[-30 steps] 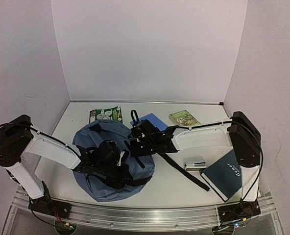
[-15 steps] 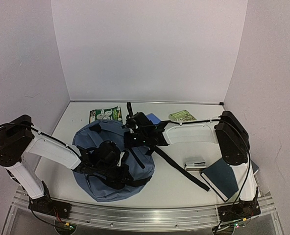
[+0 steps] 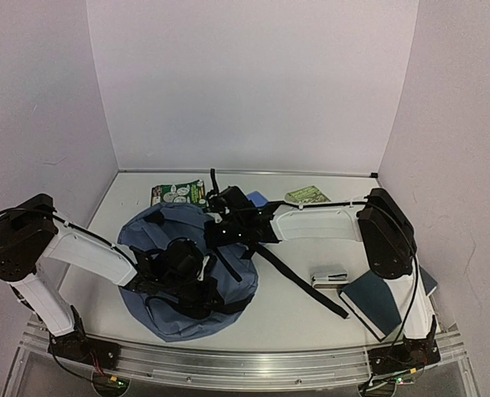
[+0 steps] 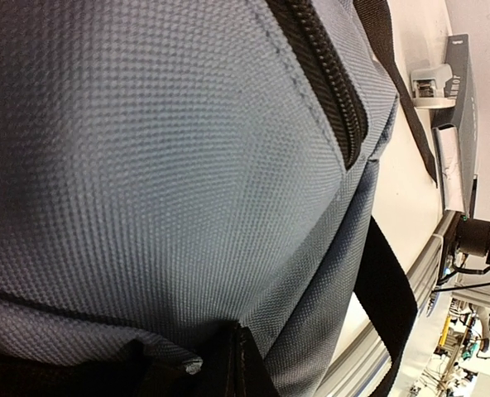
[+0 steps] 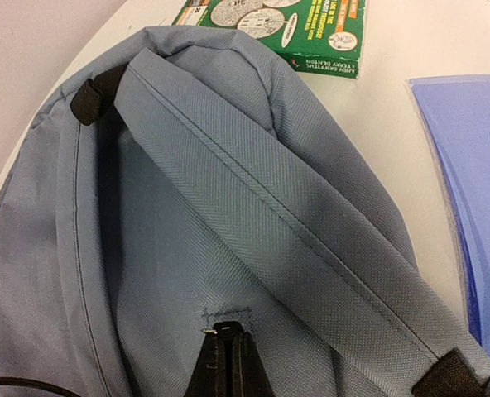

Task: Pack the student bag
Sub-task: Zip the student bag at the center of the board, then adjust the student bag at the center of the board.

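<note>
student bag (image 3: 164, 313) lying flat, long axis roughly near-far, top end unclear, slate-blue coarse weave, rounded, black webbing strap (image 3: 307, 285) trailing right, left gripper (image 4: 235, 364) pinching its fabric and right gripper (image 5: 228, 357) pinching its zip pull

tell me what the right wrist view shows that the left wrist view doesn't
Only the right wrist view: the green book, the blue folder and a padded shoulder strap. Only the left wrist view: a black zip, the stapler, the dark book and a black webbing strap. Both: the slate-blue fabric of the student bag, filling most of each frame.
</note>
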